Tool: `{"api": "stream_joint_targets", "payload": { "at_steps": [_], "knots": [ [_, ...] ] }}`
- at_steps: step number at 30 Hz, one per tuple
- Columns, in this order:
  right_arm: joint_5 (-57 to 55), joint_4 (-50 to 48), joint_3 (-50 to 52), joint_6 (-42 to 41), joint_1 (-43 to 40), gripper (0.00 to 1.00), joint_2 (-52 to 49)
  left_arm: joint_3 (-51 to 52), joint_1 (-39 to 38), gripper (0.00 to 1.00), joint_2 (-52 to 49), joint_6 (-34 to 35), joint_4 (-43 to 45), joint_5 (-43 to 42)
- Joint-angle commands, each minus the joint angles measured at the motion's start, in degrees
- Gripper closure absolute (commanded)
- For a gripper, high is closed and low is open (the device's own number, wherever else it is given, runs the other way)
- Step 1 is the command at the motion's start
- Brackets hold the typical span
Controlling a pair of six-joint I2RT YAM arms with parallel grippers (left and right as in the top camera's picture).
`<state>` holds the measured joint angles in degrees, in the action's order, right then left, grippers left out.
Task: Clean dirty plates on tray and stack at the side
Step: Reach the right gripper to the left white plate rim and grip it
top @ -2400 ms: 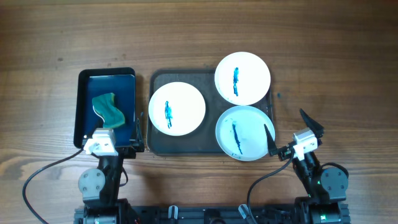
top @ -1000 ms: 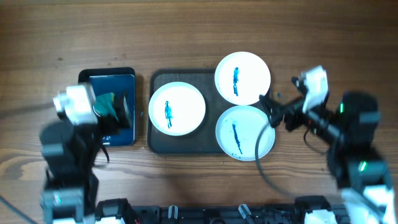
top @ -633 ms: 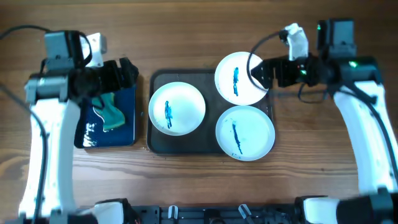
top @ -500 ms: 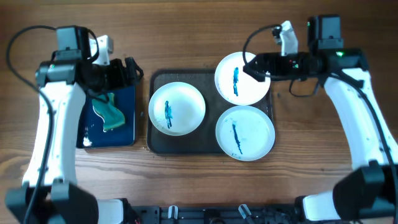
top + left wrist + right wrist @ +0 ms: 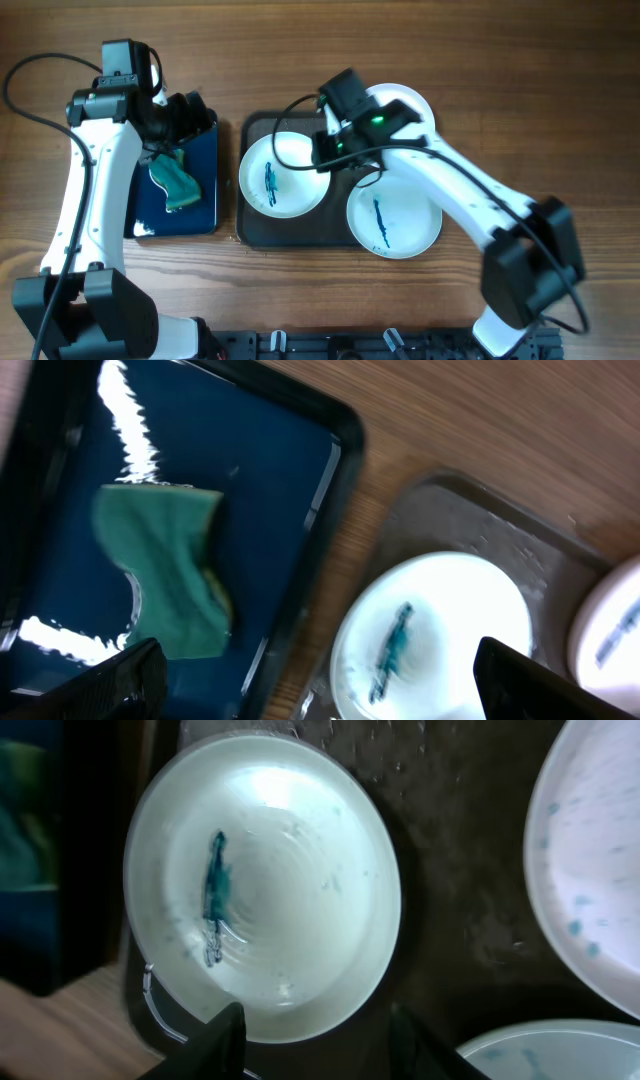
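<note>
Roughly between spread right fingers point(image 5: 222, 1042): near rim, streaked plate point(image 5: 262, 885).

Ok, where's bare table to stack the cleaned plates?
Bare wood right of the tray, past the upper plate and beyond the right arm. Also the strip behind both trays. Crowded: the tray holds three plates, small black tray close on its left.

Bright, even light falls from above in the overhead view, which is sharp except for the motion-blurred right arm, with only faint, soft shadows on the tabletop point(image 5: 560, 60). In the left wrist view, white glare streaks the glossy small black tray point(image 5: 340, 460) and focus is soft. The right wrist view is dimmer. A highlight sits on the far part of the left plate point(image 5: 300, 920), and the frame edges blur.
</note>
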<state>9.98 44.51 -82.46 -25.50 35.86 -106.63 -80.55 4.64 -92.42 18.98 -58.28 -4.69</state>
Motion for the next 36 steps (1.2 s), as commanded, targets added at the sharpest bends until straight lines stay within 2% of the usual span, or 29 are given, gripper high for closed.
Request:
{"api": "stream_joint_targets", "payload": {
  "at_steps": [1,8,11,18,22,26,31,36],
  "knots": [
    [-4.7,-0.8,-0.8,-6.0,0.6,0.66,-5.0,-1.2,0.0,0.05,0.3,2.9,-0.3,4.9],
    [-6.5,-2.3,-0.8,-7.7,0.6,0.71,-9.8,-1.2,0.0,0.05,0.2,2.9,-0.9,7.0],
    [-4.6,-4.9,-0.7,-10.8,0.6,0.79,-11.5,-1.2,0.0,0.06,-0.1,4.1,-0.5,7.6],
    [-3.3,-5.8,-0.7,-12.0,0.6,0.82,-13.4,-1.2,0.0,0.06,-2.6,5.5,0.3,7.8],
    [-0.9,-5.0,-4.0,-7.5,0.6,0.82,-12.7,-1.2,0.0,0.06,-3.8,5.5,1.1,7.8],
    [-7.6,4.3,-11.2,-4.7,0.5,0.76,-11.2,-1.2,0.0,0.03,-3.8,5.5,2.4,6.0],
    [-11.3,4.8,-9.3,-4.9,0.1,0.73,-14.1,-1.2,0.0,0.02,-3.8,5.5,2.4,5.8],
    [-5.5,3.8,-9.2,-1.7,-1.7,0.73,-16.9,-1.2,0.0,0.00,-3.9,5.5,2.4,5.8]
  ]
}}
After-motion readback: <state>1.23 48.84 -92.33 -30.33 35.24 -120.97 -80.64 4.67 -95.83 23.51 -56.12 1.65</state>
